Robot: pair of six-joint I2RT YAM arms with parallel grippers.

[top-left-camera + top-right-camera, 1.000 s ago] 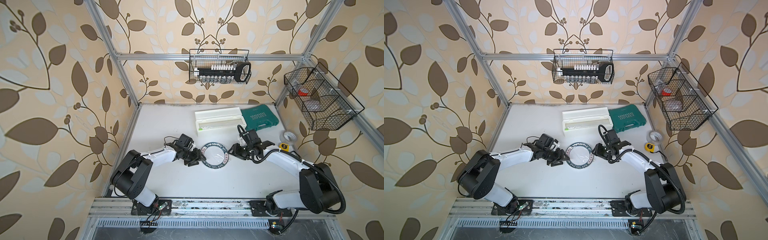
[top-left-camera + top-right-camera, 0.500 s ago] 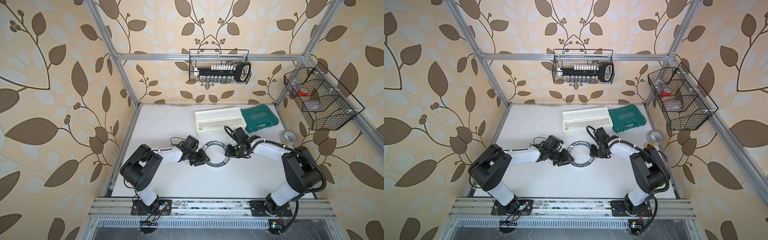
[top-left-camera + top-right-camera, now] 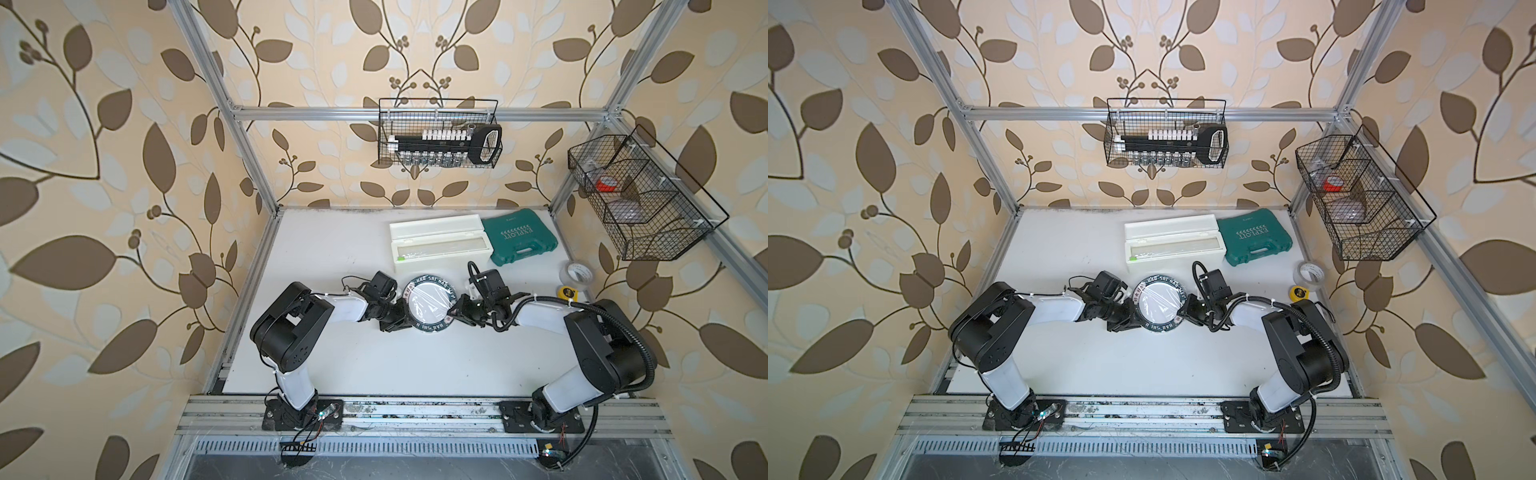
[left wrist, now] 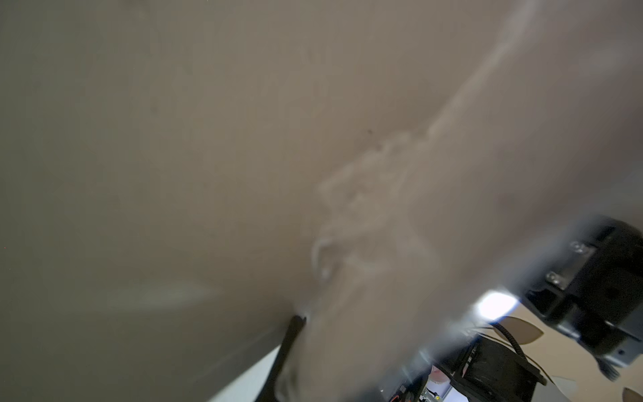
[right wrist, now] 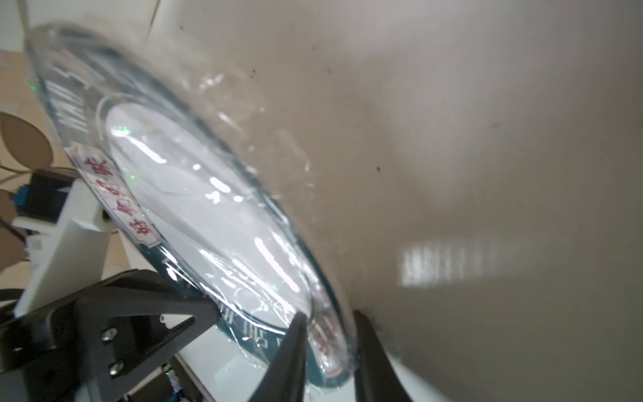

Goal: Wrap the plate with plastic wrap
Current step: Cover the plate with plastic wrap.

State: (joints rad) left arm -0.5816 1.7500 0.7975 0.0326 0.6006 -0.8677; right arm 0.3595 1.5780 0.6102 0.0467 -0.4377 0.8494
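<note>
The plate (image 3: 428, 305) is lying at the middle of the table (image 3: 374, 365), its white centre glinting under plastic wrap (image 5: 222, 195) that is covering its face and bunching at the rim. You are flanking it from both sides. The left claw (image 3: 400, 318) is sitting at the left edge and the right claw (image 5: 328, 318) at the right edge, so the plate is resting straight between them, with neither arm nearer. The right claw is standing narrow, one finger above the rim and one below, pinching plate and wrap together. The left claw is standing narrow too, though its wrist view is showing only blur, crumpled wrap and one dark finger. Being round, the plate is offering no long axis, so the rim line crossing each claw is what is counting. The next move is probably calling for tucking loose wrap under the edge, perhaps with a slight lift. Open room is lying toward the arm bases. The white box (image 3: 440, 245) is sitting just beside the far rim, with the green case (image 3: 521, 241) next to it.
</note>
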